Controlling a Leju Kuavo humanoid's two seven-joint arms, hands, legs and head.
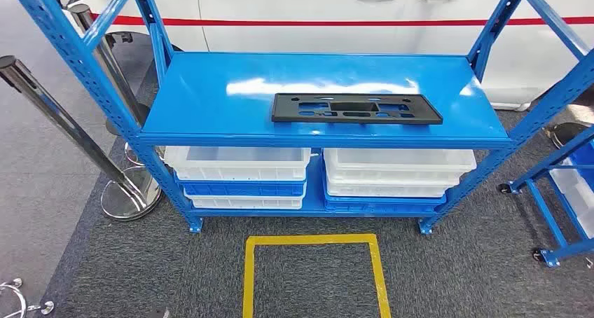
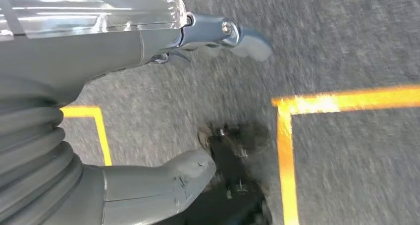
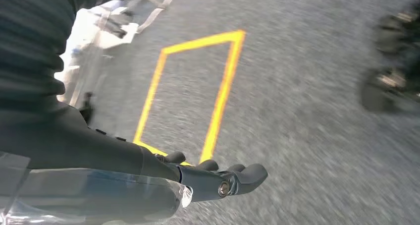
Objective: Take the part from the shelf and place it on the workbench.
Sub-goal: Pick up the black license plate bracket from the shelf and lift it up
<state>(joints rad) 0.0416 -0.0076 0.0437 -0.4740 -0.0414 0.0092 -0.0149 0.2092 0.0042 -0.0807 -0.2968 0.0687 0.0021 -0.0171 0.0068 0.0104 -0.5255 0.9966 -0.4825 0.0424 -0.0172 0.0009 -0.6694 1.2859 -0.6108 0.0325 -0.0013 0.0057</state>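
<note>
A flat black plastic part point(image 1: 356, 108) with several cut-outs lies lengthwise on the top board of the blue shelf point(image 1: 210, 94), a little right of its middle. My left hand point(image 2: 124, 51) hangs over grey carpet, its fingers point(image 2: 218, 34) and thumb point(image 2: 163, 183) well apart, holding nothing. My right hand point(image 3: 198, 178) also hangs above the carpet, with its fingers point(image 3: 242, 175) stretched out and nothing in them.
White and blue bins point(image 1: 242, 162) are stacked on the lower board. A yellow taped square point(image 1: 313, 241) marks the carpet in front of the shelf. Chrome barrier posts point(image 1: 63, 122) stand at the left, a blue cart point(image 1: 560, 192) at the right, a white car point(image 1: 315, 10) behind.
</note>
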